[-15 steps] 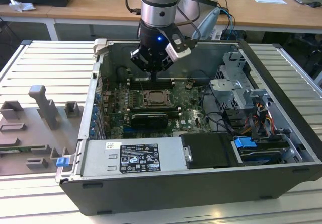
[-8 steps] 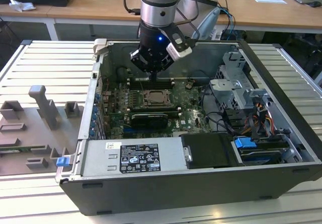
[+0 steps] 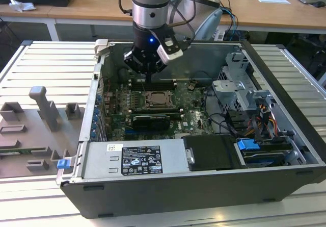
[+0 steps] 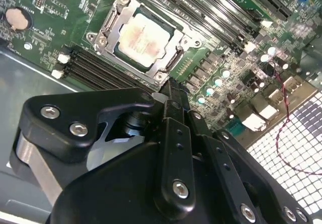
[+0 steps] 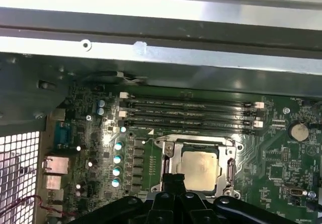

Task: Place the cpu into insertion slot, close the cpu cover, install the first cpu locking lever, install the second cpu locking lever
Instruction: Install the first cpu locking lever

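The cpu point(image 4: 143, 36), a pale silver square chip, lies flat in the insertion slot point(image 5: 229, 171) on the green board. The silver cpu cover point(image 4: 113, 30) is down around it, with the chip's face showing through its window. In the exterior view my gripper point(image 3: 148, 79) hangs inside the open computer case, just behind the cpu point(image 3: 157, 100) and a little above the board. Both wrist views show the black fingers pressed together into one narrow tip point(image 4: 171, 85) near the cover's edge, with nothing between them. I cannot tell how the locking levers stand.
Black memory slots point(image 5: 191, 116) run beside the socket, and the case's metal wall point(image 5: 151, 32) rises beyond them. A black card point(image 3: 148, 120), the power supply point(image 3: 137, 158) and a drive cage point(image 3: 239, 92) crowd the case. A grey fixture plate point(image 3: 35, 130) lies at the exterior view's left.
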`<state>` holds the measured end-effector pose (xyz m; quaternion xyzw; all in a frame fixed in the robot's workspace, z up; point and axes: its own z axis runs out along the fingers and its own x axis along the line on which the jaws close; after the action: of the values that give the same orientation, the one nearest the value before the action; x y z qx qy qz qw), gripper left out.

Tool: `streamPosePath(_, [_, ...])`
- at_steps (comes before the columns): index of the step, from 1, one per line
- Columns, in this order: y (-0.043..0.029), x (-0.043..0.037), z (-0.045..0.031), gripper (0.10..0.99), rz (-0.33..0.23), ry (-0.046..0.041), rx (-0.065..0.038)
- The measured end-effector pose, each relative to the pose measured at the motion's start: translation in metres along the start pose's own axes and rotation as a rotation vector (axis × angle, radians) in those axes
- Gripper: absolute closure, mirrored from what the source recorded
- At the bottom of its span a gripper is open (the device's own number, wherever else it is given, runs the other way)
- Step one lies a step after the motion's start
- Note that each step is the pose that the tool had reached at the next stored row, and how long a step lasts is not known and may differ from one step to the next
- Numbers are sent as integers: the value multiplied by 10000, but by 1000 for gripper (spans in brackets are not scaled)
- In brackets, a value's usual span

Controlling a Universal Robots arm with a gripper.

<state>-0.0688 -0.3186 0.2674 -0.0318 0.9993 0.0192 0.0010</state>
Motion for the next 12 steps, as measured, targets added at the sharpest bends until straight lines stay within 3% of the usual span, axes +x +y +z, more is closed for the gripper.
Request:
streamPosePath(8, [27, 323, 19, 980, -2, -52, -38])
streamPosePath(12, [181, 333, 71, 980, -4, -52, -45])
